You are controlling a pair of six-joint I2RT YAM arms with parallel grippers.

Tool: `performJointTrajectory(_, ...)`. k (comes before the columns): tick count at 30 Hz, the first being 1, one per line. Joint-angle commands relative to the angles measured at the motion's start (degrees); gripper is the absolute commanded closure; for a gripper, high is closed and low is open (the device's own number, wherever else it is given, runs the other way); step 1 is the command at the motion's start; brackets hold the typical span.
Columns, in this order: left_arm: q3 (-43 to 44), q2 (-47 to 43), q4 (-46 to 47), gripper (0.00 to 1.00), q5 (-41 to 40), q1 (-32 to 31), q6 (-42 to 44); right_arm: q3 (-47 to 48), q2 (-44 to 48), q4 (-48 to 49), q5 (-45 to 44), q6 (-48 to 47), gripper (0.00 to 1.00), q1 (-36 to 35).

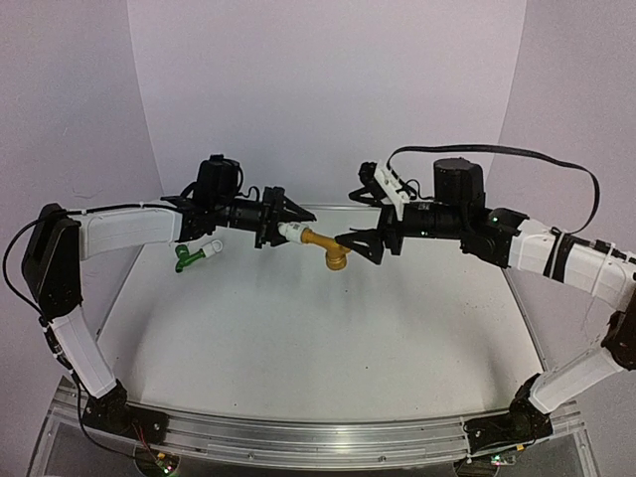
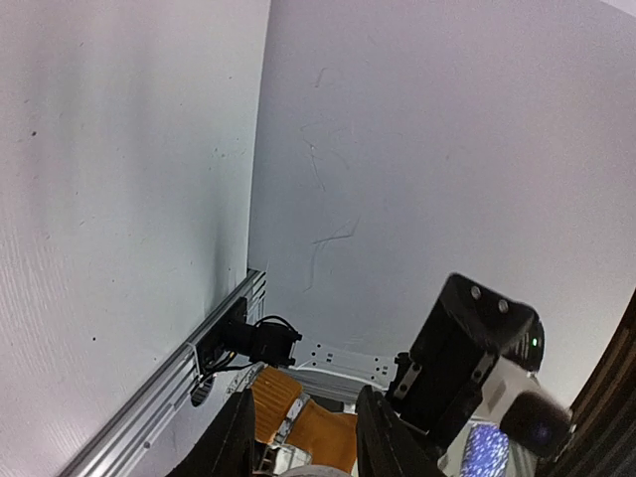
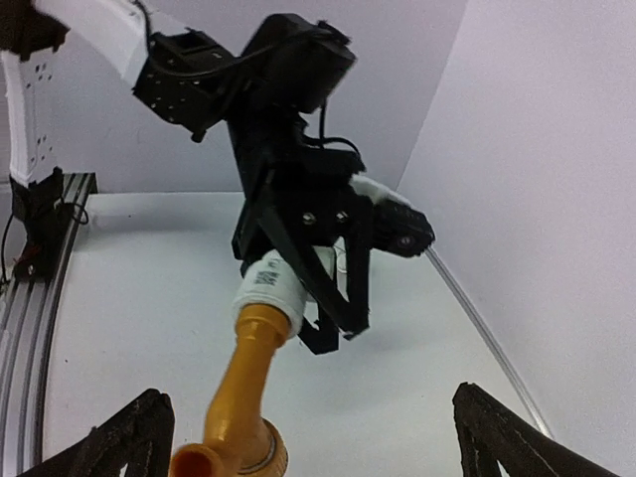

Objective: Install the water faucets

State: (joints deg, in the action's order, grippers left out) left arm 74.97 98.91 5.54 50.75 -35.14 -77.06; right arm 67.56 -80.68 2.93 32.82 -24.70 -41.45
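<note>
Spread wide along the bottom of its wrist view, the right claw (image 3: 310, 397) grips nothing. The yellow-gold faucet (image 3: 238, 397) hangs between its fingers. Glossy amber, the faucet bends down to a round flared end. Its neck joins a white fitting (image 3: 270, 286) that the left claw (image 3: 338, 318) clamps, above the counter (image 1: 298, 348). The green faucet (image 1: 187, 260) lies on the counter at far left.

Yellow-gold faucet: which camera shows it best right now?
Right wrist: the yellow-gold faucet appears close and sharp, joined to the white fitting. Top external shows it small and distant; left wrist catches only a sliver.
</note>
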Motion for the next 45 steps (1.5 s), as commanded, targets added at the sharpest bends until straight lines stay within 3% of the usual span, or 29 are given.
performJointTrajectory(1,-0.4,-3.4,2.8,1.0,-1.7,0.0,-6.9,-0.4,-0.1,-0.7,-3.0,-12.6,0.02,-4.2)
performJointTrajectory(7,-0.9,-2.1,2.7,1.0,0.4,0.0,-6.9,-4.6,-0.1,0.5,-11.4,-18.7,0.02,-10.8)
performJointTrajectory(16,-1.1,-2.2,2.7,1.0,0.7,0.0,-5.8,-1.2,-2.8,-1.4,-23.6,-23.3,0.02,-12.1)
performJointTrajectory(21,-0.7,-2.8,2.8,1.0,0.7,0.0,-2.1,0.6,-5.1,-2.4,-23.0,-15.7,0.02,-12.0)
performJointTrajectory(27,-0.6,-3.6,2.7,1.0,0.3,0.0,2.4,1.4,-6.5,-1.4,-8.7,-2.6,0.35,-10.9)
performJointTrajectory(33,0.0,-5.6,2.7,1.0,-0.4,0.0,8.6,1.5,-9.0,1.8,-1.3,9.5,0.75,-8.6)
performJointTrajectory(38,0.6,-7.1,2.7,1.0,0.0,0.0,14.1,1.4,-10.4,5.5,5.4,20.2,0.98,-5.5)
performJointTrajectory(45,-0.6,-10.3,2.8,1.0,-0.7,-0.1,24.9,0.8,-14.7,18.2,23.0,48.5,1.0,-1.6)
